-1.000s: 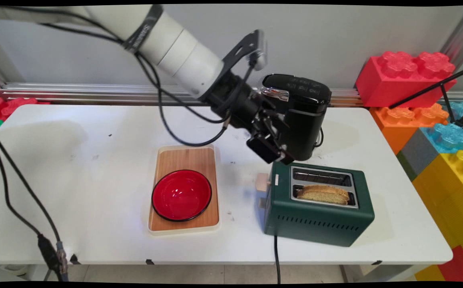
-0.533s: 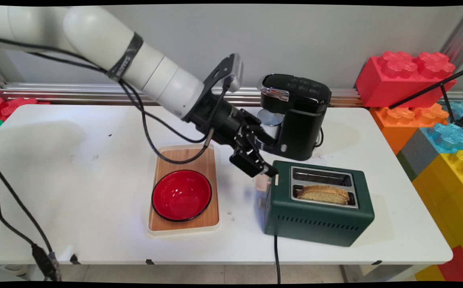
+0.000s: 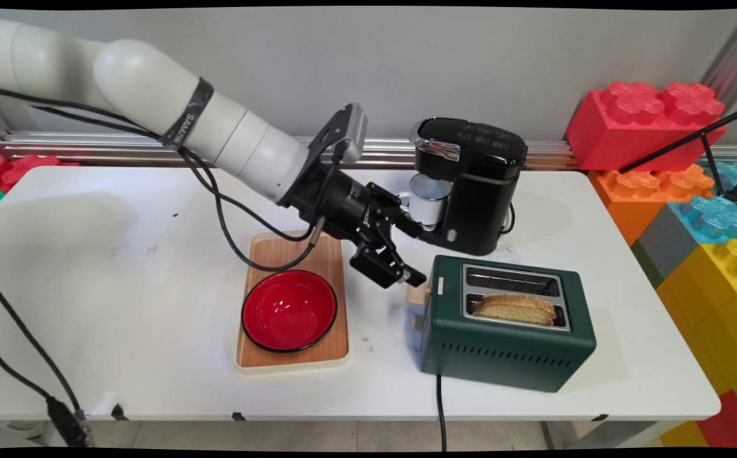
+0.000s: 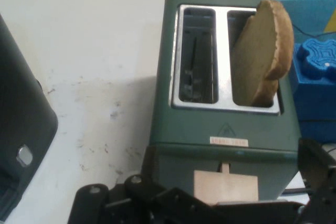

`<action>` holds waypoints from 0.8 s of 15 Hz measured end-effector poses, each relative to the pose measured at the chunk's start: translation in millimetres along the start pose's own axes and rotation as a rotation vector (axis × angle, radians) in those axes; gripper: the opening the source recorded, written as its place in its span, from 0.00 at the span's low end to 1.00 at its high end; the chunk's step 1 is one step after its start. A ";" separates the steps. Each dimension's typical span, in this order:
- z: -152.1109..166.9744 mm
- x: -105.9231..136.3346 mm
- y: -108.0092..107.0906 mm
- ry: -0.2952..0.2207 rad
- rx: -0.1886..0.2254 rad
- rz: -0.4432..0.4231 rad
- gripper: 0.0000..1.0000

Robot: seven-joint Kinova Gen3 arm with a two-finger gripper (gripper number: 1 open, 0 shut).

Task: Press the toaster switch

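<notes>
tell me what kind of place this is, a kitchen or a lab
Probably a robotics lab staged as a kitchen: a toaster holding bread and a coffee machine sit on a bare white table, beside giant toy bricks.

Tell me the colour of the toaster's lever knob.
Pale wood-beige; the lever knob on the dark green toaster shows best in the hand view.

a dark green two-slot toaster [image 3: 508, 331] stands upright on the white desk [image 3: 120, 305]. a browned slice of bread [image 3: 513, 308] sticks up from its near slot. its pale wooden lever [image 3: 418, 294] projects from the left end.
</notes>
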 end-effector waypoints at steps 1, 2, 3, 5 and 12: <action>-0.1 -3.5 0.1 0.003 -0.001 0.004 1.00; -0.2 -6.2 0.2 0.004 -0.001 0.008 1.00; -0.2 -9.5 0.2 0.006 -0.002 0.013 1.00; -0.3 -13.8 0.4 0.008 -0.002 0.017 0.00; 0.2 -25.0 1.7 0.014 -0.010 0.031 0.00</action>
